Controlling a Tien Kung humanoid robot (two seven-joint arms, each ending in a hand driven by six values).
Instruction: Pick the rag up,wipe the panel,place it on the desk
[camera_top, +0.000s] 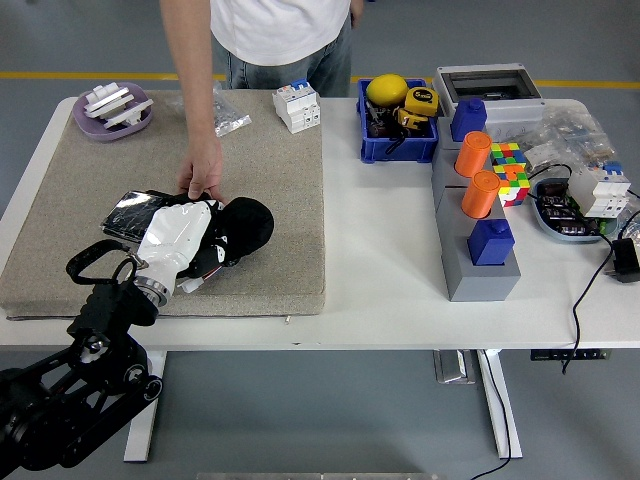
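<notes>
My left hand (205, 243), with a white shell, lies on the black panel (128, 212) on the beige mat (270, 170). Its fingers are curled on the black rag (248, 224), which bunches at the panel's right end and hides it. The panel's shiny left end shows beside my wrist. A person's hand (203, 181) presses on the panel's far edge. A small white connector (187, 285) sticks out below my hand.
On the mat's far side are a purple dish (113, 110) with white parts, a plastic bag (225, 112) and a white breaker (297, 105). A blue bin (397, 120), grey blocks with orange cylinders (478, 195), a colour cube (507, 170) and cables stand at the right.
</notes>
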